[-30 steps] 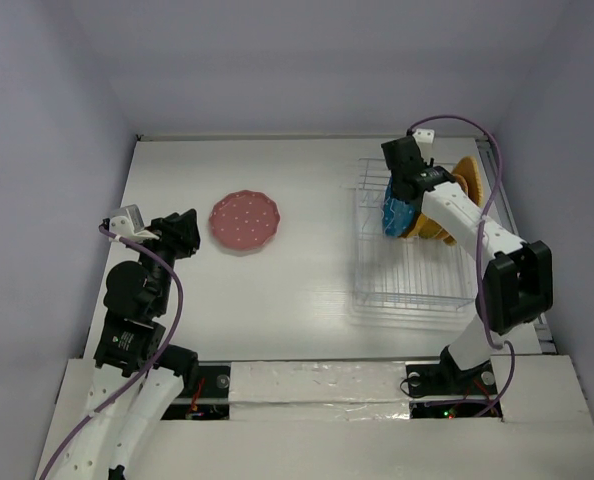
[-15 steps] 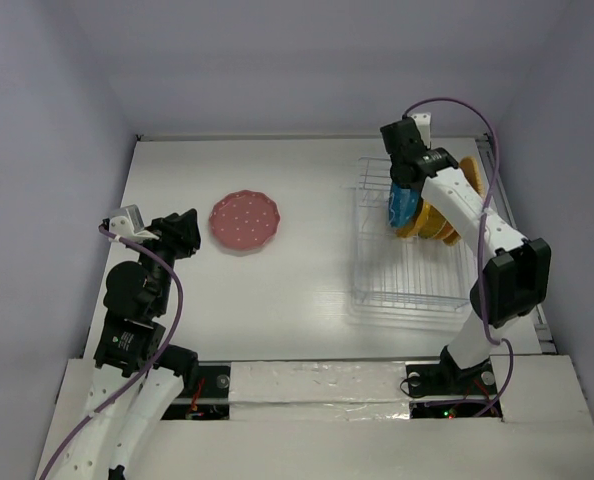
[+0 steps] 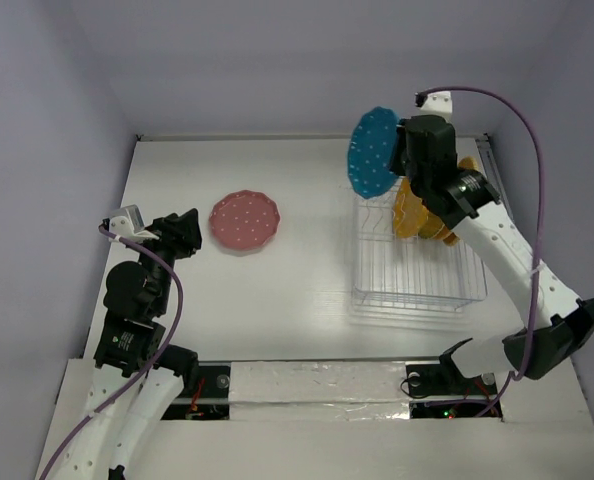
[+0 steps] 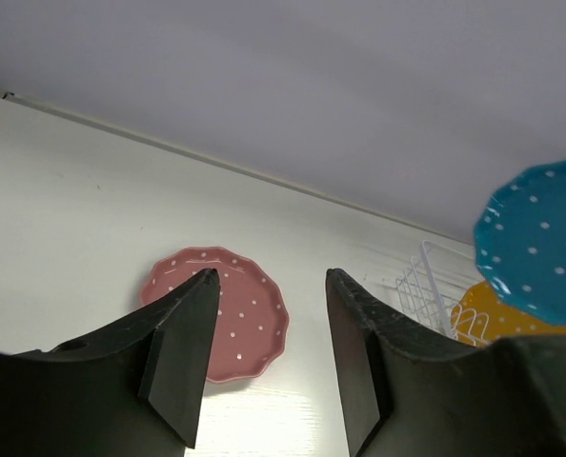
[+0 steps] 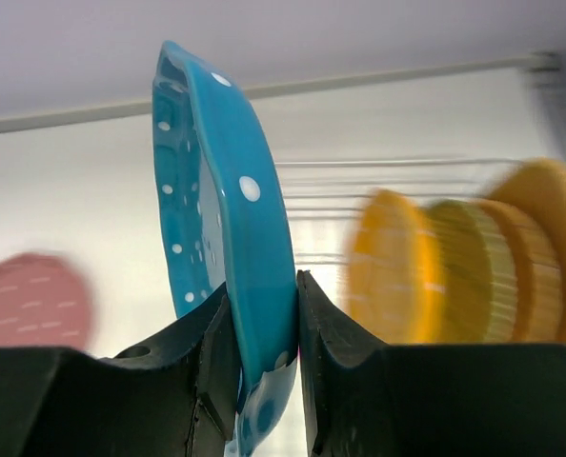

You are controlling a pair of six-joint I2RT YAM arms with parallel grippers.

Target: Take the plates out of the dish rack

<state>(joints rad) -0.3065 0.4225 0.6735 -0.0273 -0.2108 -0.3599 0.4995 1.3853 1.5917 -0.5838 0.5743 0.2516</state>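
Observation:
My right gripper [image 3: 402, 160] is shut on the rim of the blue plate [image 3: 373, 152] with white dots and holds it upright, high above the dish rack [image 3: 412, 285]; the right wrist view shows the plate [image 5: 235, 238] pinched between both jaws. A yellow-orange plate [image 3: 410, 213] and tan woven plates [image 3: 467, 172] stand on edge at the rack's far end, also in the right wrist view [image 5: 397, 267]. The pink dotted plate [image 3: 244, 221] lies flat on the table's left half. My left gripper [image 3: 182, 232] is open and empty, just left of the pink plate [image 4: 221, 314].
The white table [image 3: 307, 280] ends at grey walls at the back and sides. A purple cable [image 3: 517, 130] loops over my right arm. The rack sits near the right table edge.
My right gripper has lifted the blue plate up out of the rack and carried it left, above the rack's far left corner. The left arm has not moved.

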